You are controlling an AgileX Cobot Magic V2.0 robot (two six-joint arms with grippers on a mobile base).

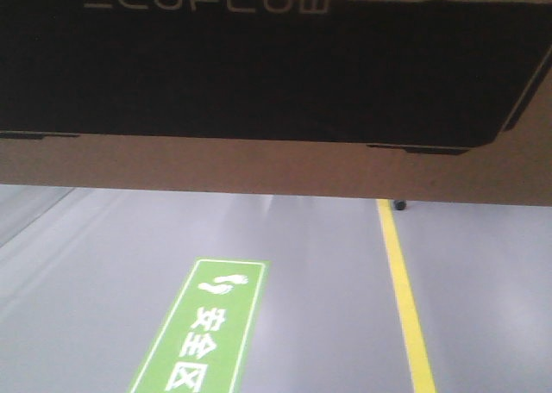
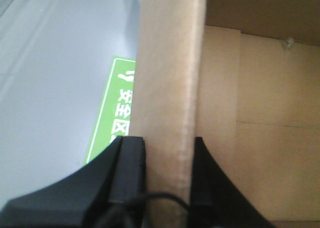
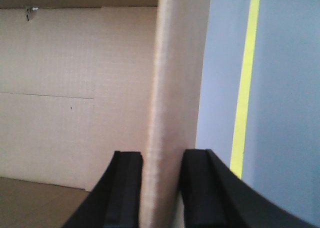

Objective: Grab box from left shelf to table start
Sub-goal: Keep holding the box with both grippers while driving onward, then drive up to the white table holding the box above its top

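Large brown cardboard box (image 1: 276,162) with a black "ECOFLOW" panel fills the upper half of the front view, held clear of the grey floor (image 1: 103,264). The left end effector (image 2: 167,144) and right end effector (image 3: 162,157) each clench an upright side wall, apparently sharing the wide load. Neither shelf nor surface is in frame, and the box's ends are cut off.

The brown box (image 1: 259,165) bears a black panel (image 1: 259,74). The grey floor (image 1: 328,290) has a yellow line (image 1: 404,298) and a white-lettered green sign (image 1: 207,324).
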